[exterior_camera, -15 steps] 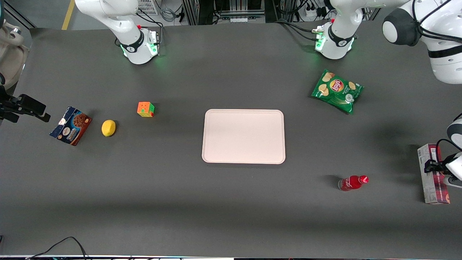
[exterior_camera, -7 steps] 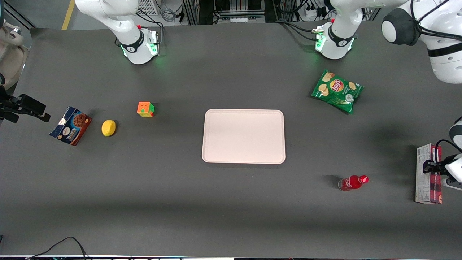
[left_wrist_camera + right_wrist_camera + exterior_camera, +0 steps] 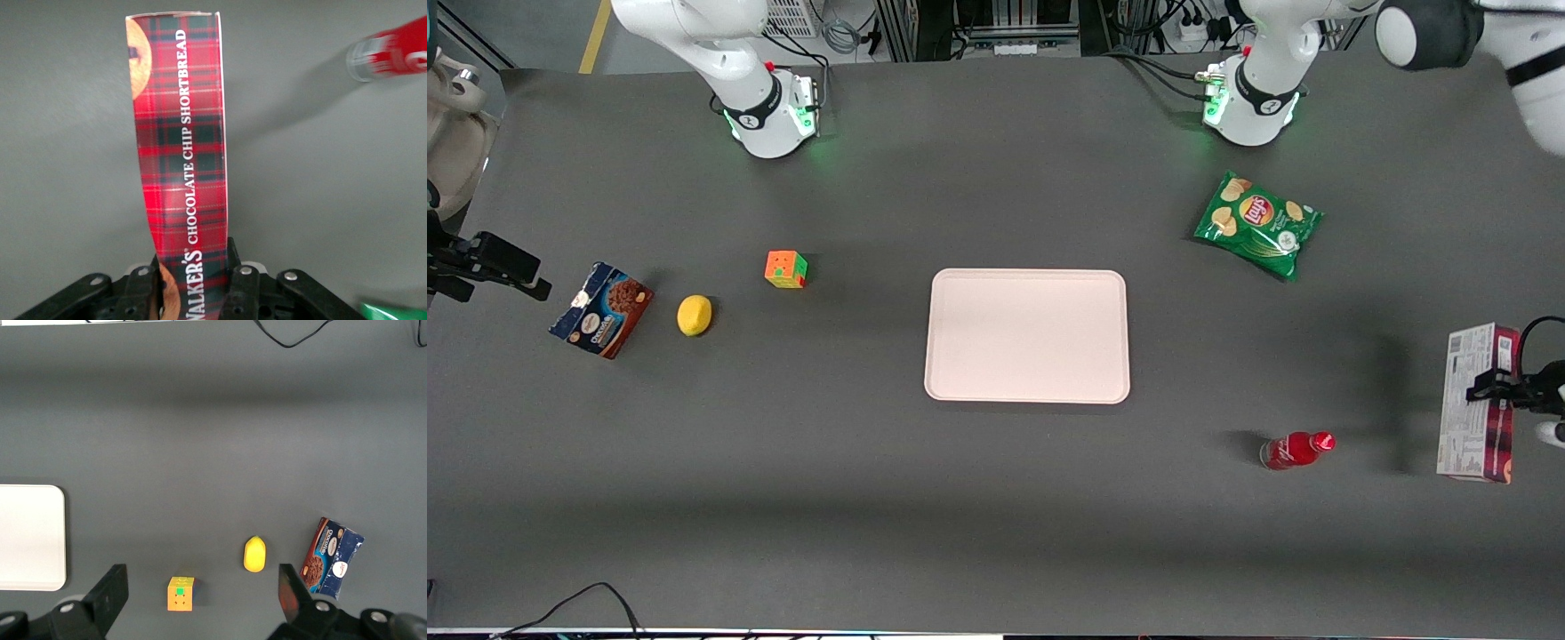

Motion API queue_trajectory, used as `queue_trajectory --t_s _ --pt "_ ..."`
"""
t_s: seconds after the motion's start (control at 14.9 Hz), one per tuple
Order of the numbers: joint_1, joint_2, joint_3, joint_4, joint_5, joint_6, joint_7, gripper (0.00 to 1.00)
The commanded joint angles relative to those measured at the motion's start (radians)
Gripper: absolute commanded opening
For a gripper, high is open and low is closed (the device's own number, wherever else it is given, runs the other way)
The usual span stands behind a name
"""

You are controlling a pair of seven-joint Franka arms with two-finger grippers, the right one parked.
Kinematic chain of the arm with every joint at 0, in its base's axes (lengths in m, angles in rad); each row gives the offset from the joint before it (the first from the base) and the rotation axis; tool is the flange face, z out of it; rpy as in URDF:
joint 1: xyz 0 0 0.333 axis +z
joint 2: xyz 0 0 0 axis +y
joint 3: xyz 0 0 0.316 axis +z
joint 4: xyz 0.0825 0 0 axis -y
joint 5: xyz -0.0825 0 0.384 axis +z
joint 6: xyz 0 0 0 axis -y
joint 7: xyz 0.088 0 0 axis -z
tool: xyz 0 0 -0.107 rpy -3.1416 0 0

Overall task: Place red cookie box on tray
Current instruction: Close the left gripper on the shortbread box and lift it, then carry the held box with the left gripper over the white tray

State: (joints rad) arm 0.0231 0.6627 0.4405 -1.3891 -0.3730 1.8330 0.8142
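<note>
The red cookie box (image 3: 1469, 404) hangs above the table at the working arm's end, its grey-white printed face up in the front view. My left gripper (image 3: 1498, 391) is shut on the box near its middle. In the left wrist view the tartan face of the red cookie box (image 3: 180, 153) runs lengthwise away from my gripper (image 3: 193, 280), a black finger pressed on each long side. The pale pink tray (image 3: 1027, 277) lies flat and bare in the middle of the table, well apart from the box.
A red bottle (image 3: 1296, 450) stands upright between the box and the tray. A green chips bag (image 3: 1258, 222) sits farther from the front camera. Toward the parked arm's end are a colour cube (image 3: 785, 268), a lemon (image 3: 695, 315) and a blue cookie box (image 3: 601, 308).
The gripper has risen with the red cookie box, and the box has shifted a little toward the tray and away from the front camera. Everything else is where it was.
</note>
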Motion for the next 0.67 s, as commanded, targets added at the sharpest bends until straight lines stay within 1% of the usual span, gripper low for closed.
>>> queue_trajectory --t_s 0.0,0.13,0.27,0.34,0.47,0.6 --pt "-0.069 -0.142 0.003 -0.051 0.052 -0.148 -0.177 0.1" --pt "-0.095 -0.217 -0.046 -0.067 0.087 -0.205 -0.297 0.09" --pt "-0.112 -0.306 -0.133 -0.091 0.147 -0.262 -0.485 0.09" --pt "-0.12 -0.342 -0.179 -0.099 0.164 -0.287 -0.577 0.09" --pt "-0.141 -0.382 -0.248 -0.102 0.169 -0.325 -0.731 0.09" --pt "-0.153 -0.412 -0.356 -0.104 0.171 -0.339 -0.922 0.09"
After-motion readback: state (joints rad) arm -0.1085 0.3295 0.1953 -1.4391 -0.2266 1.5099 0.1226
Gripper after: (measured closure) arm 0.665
